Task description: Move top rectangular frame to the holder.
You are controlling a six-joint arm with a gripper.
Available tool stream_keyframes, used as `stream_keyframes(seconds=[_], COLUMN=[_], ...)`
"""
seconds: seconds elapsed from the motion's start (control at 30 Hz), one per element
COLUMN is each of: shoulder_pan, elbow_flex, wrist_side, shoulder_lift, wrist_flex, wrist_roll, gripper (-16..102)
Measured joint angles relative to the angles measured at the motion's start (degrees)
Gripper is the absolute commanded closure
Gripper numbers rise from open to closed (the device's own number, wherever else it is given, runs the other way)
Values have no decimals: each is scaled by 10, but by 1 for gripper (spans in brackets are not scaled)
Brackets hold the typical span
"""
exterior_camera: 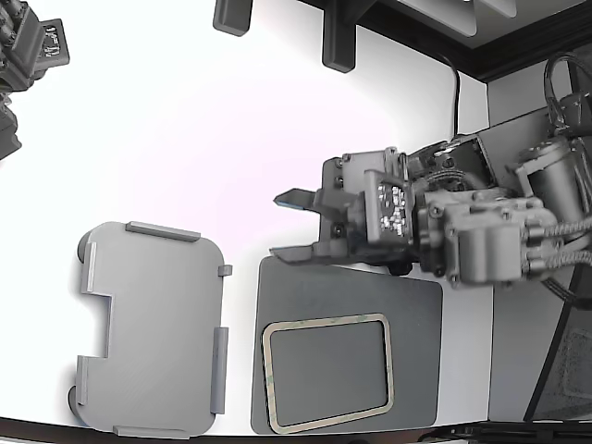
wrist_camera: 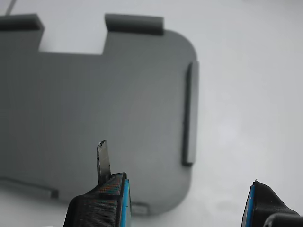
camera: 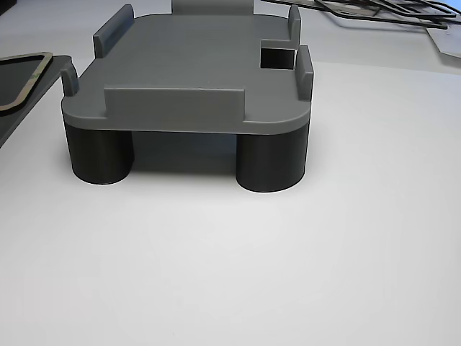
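Observation:
The top rectangular frame (exterior_camera: 324, 321), a thin beige ring with an open centre, lies flat on a dark grey mat (exterior_camera: 416, 305) near the front of the white table. One of its corners shows in the other view (camera: 34, 73). The holder (exterior_camera: 153, 328), a light grey tray with raised edge tabs and a stepped notch, stands to the exterior view's left of the mat on dark round legs (camera: 270, 166). My gripper (exterior_camera: 291, 225) hovers open and empty above the mat's far left corner, pointing toward the holder. In the wrist view the holder (wrist_camera: 94, 109) lies beyond my fingertips (wrist_camera: 103, 158).
Another arm's dark body (exterior_camera: 28, 55) sits at the exterior view's top left. Two dark brackets (exterior_camera: 338, 37) hang over the table's far edge. Thin black frames (camera: 374, 11) lie behind the holder in the other view. The table's front edge runs just below holder and mat.

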Motion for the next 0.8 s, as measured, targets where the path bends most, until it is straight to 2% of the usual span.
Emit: stream_keyframes(seconds=[0.2,0.47,0.8], shoulder_pan=[98,156,207], elbow_flex=[-100,-163,-92], wrist_side=[-7,-108,-142], shoulder_lift=[-109,-186,-231], wrist_flex=[111,219,158], wrist_roll=[108,208,285], gripper=[-14,-14,-14])
